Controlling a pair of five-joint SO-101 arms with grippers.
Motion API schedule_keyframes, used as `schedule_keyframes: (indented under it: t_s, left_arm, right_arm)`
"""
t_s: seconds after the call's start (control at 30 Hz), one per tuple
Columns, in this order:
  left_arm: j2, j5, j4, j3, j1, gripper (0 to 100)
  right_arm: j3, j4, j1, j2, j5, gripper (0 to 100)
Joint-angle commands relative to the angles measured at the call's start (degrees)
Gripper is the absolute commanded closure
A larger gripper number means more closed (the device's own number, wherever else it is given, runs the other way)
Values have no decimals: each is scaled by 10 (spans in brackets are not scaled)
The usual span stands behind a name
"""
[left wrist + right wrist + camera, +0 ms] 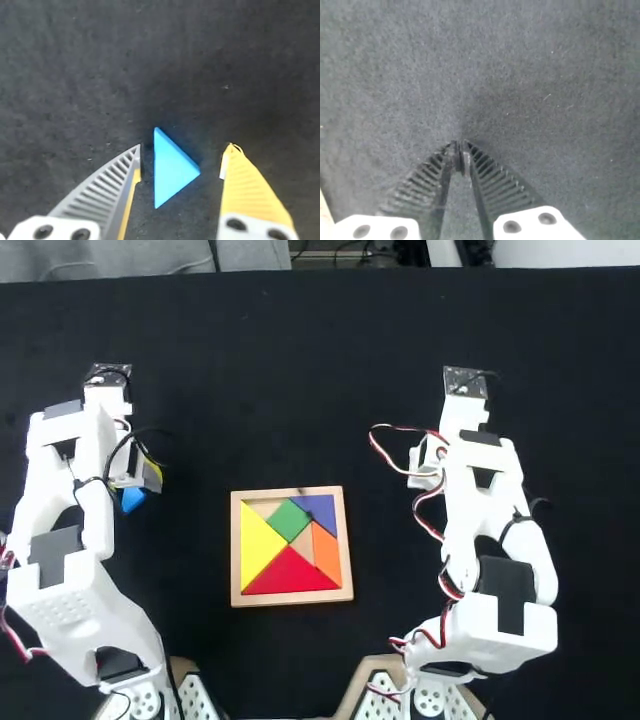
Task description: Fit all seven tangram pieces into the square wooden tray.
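Blue triangle point(171, 168) inside spread left gripper point(183, 147), long edge along grey finger point(112, 185), apex toward yellow; right gripper point(459, 146) closed.

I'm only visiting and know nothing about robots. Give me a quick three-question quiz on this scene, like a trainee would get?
1. True or false: the blue triangle already lies inside the wooden tray.
2. Which gripper has its fingers spread apart? A) the left gripper B) the right gripper
3. Fill in: the big triangle in the tray, on the side nearest the left arm, is coloured ____.

Key: 1 false, it lies on the black mat between the left gripper's fingers; 2 A; 3 yellow.
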Motion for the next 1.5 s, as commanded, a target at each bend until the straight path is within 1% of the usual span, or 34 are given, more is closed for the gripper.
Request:
schedule_keyframes:
  t_s: [0.0, 0.13, 0.23, 0.3, 0.43, 0.53, 0.6, 0.7, 0.87, 0.9, 1.0, 1.07, 1.37, 1.47]
  left_arm:
    - [-4, 0, -25, 11, 17, 743]
    - [-4, 0, -40, 24, 15, 743]
    - [-4, -30, -40, 26, 1, 743]
    - [-4, -37, -39, 29, -7, 743]
    - [-4, -36, -11, 28, -7, 743]
    - [-4, -33, -7, 29, -6, 744]
    - [-4, -8, -9, 25, -7, 744]
    - [-4, 8, -9, 25, -2, 744]
    - [-4, 9, -9, 29, -6, 747]
    - [-4, 9, -9, 29, -6, 762]
    - [-4, 9, -9, 29, -7, 852]
    - [-4, 9, -9, 29, -5, 889]
    - [-5, 5, -6, 27, -6, 887]
    - [-15, -2, -1, 12, 7, 887]
  right_arm:
    - [-15, -9, -8, -2, 1, 987]
    - [-15, -9, -8, -2, 1, 987]
    - [-15, -9, -8, -2, 1, 987]
    - [-15, -9, -8, -2, 1, 987]
    - [-15, -9, -8, -2, 1, 987]
    - [-15, -9, -8, -2, 1, 987]
    - [-15, -9, -8, -2, 1, 987]
    - [-15, -9, -8, -2, 1, 987]
    - [-15, -9, -8, -2, 1, 987]
    - [-15, -9, -8, -2, 1, 987]
    - [-15, -9, -8, -2, 1, 987]
    - [-15, -9, -8, -2, 1, 987]
    - [-15, -9, -8, -2, 1, 987]
    - [-15, -9, -8, -2, 1, 987]
